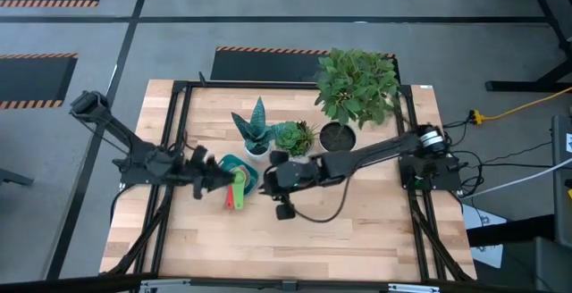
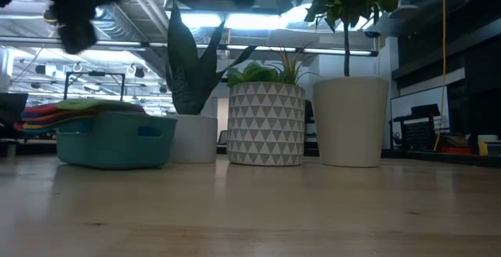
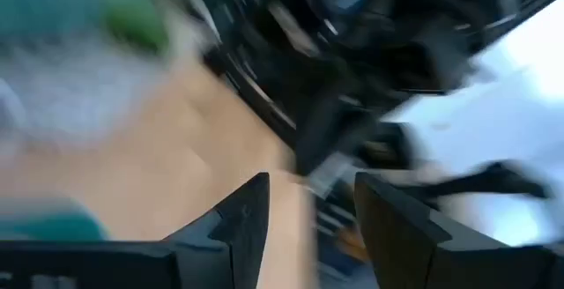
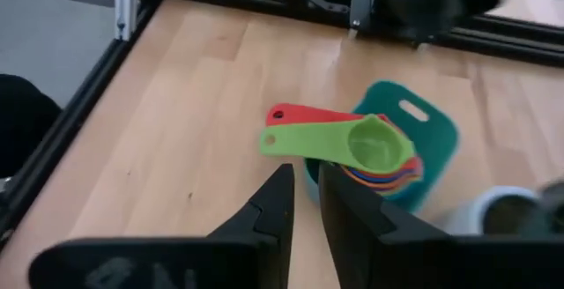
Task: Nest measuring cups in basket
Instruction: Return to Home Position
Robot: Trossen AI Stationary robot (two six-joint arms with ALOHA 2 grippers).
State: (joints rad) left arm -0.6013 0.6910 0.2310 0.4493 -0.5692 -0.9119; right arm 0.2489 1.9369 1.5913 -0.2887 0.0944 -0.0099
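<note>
Over the middle of the bench, nested in the teal basket [image 4: 441, 144]: measuring cups [image 4: 379, 144], green on top, red beneath, flat handles jutting past the rim. Light, stiff, slick plastic by the look of it, so best pinched by a handle, not the round bowl. Left claw [image 3: 310, 183] just beside the basket, fingers partly open, empty. Right claw [image 4: 304, 173] near the stack, fingers parted only narrowly, gripping nothing. No brand, label or writing legible anywhere.

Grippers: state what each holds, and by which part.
Nothing. The left gripper and right gripper are both empty; the measuring cups sit stacked in the basket.
</note>
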